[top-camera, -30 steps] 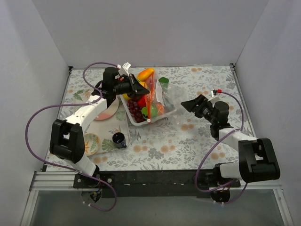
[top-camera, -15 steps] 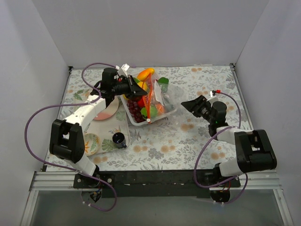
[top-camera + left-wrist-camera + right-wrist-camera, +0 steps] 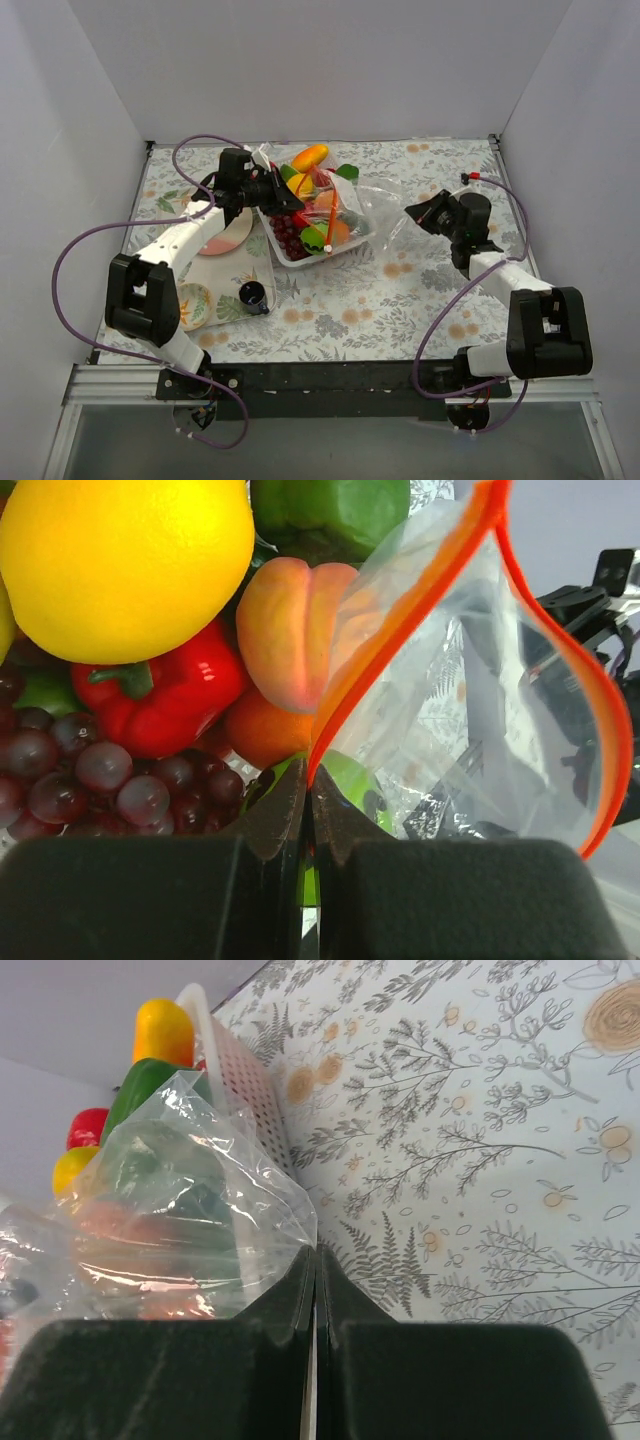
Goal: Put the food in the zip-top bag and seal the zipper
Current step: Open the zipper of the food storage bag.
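Clear crinkled plastic is strung between the two arms: the bag [image 3: 372, 200] is stretched over the right side of the white tray [image 3: 252, 1075], near the far middle of the flowered table [image 3: 400, 300]. The left gripper [image 3: 308, 780] has its fingers pressed together right on the zipper [image 3: 400, 638], pinching the orange-red strip partway along one side of the mouth. From there the strip loops round, so the mouth gapes wide open. On the other side, the right gripper [image 3: 314, 1255] is clamped on the bag's bottom edge, fingers tight together with the film bunched just above them, well above the cloth beside the tray's wall. Now the food: it sits heaped in the tray. There are dark grapes [image 3: 90, 770] at the near left and a red pepper [image 3: 160, 695] touching them. A big yellow fruit [image 3: 125, 565] lies on top, with a peach [image 3: 290, 630] just beside the zipper and a green pepper [image 3: 330, 510] behind. From above, an orange-yellow piece [image 3: 310, 157] pokes up at the tray's far end. Colours show through the plastic on the right wrist view, but whether any piece is actually inside the bag I cannot tell. Left of the tray lies a pink plate [image 3: 228, 238], and nearer the arms a small dark cup [image 3: 252, 294].
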### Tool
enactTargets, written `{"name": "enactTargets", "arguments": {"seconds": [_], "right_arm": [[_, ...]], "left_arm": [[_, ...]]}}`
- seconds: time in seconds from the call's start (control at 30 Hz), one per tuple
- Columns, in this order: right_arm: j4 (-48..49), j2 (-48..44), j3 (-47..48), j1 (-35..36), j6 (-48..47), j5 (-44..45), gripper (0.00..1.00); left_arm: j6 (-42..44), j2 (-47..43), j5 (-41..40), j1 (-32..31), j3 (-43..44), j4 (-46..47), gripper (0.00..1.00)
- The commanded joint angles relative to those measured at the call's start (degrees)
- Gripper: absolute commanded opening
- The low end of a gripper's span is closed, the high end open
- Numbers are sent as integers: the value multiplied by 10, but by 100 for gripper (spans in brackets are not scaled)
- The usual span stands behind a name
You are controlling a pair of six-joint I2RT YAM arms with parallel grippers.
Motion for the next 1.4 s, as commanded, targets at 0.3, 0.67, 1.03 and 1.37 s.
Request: {"name": "enactTargets", "arguments": {"seconds": [0.3, 0.67, 1.03, 1.37], "right_arm": [[-380, -68, 216, 97, -179, 181, 66], [-517, -93, 342, 285, -145, 277, 63], [-576, -50, 393, 403, -141, 427, 63], [-575, -47, 376, 424, -135, 449, 64]], "left_arm": [[-41, -49, -47, -71, 43, 22, 0], [-65, -32, -77, -118, 53, 49, 0], [-70, -28, -87, -137, 43, 61, 0], [-73, -26, -83, -141, 32, 70, 0]]}}
